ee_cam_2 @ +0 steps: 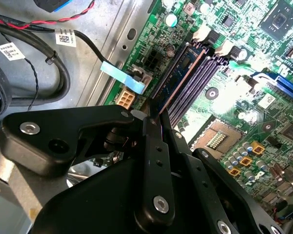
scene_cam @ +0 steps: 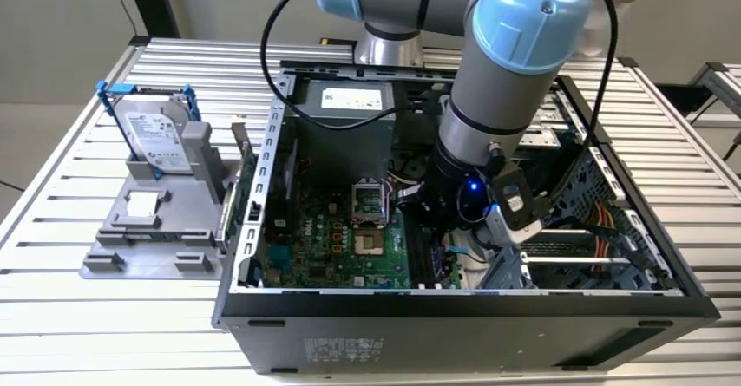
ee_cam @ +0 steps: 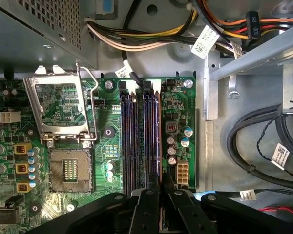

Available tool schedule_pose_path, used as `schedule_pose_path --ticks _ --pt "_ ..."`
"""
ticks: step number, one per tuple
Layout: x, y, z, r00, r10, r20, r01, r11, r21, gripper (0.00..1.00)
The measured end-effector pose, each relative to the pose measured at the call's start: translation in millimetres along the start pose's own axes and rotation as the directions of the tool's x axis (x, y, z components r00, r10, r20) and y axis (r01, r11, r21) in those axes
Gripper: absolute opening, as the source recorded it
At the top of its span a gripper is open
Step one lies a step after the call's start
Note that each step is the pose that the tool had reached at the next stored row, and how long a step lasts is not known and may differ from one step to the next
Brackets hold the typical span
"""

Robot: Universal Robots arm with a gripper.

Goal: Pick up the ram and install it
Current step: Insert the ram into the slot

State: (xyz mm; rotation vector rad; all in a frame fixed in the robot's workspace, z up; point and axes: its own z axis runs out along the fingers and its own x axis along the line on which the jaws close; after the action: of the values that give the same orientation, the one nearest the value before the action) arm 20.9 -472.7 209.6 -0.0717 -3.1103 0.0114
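Gripping the ram (ee_cam_2: 178, 80) edge-on between narrowed fingers (ee_cam_2: 154, 146), hovering over the motherboard (ee_cam: 183, 105), aligning its long axis along the outermost black slot (ee_cam: 154, 141) directly beneath the gripper (ee_cam: 161, 195).

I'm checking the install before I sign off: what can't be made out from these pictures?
- Near end of the ram: covered by the tool in both wrist views, so seating there is unclear.
- Memory slots: in the exterior view, hidden behind the arm.
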Motion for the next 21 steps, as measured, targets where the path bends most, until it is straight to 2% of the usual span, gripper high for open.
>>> schedule_pose_path --ticks 3,4,10,16,21 --pt "0.0 0.2 0.3 1.0 0.0 0.0001 0.0 1.0 -0.0016 0.0" --pt "0.0 0.2 0.4 1.0 0.0 0.0002 0.0 1.0 -0.0013 1.0" --pt "0.0 0.0 -0.4 1.0 0.0 -0.0001 0.0 1.0 -0.0001 1.0" --pt "0.5 -0.2 -16.3 1.0 0.0 -0.0027 0.0 1.0 -0.0051 1.0" --pt "1.0 -0.4 -32.9 1.0 0.0 -0.0029 0.0 1.0 -0.0059 1.0"
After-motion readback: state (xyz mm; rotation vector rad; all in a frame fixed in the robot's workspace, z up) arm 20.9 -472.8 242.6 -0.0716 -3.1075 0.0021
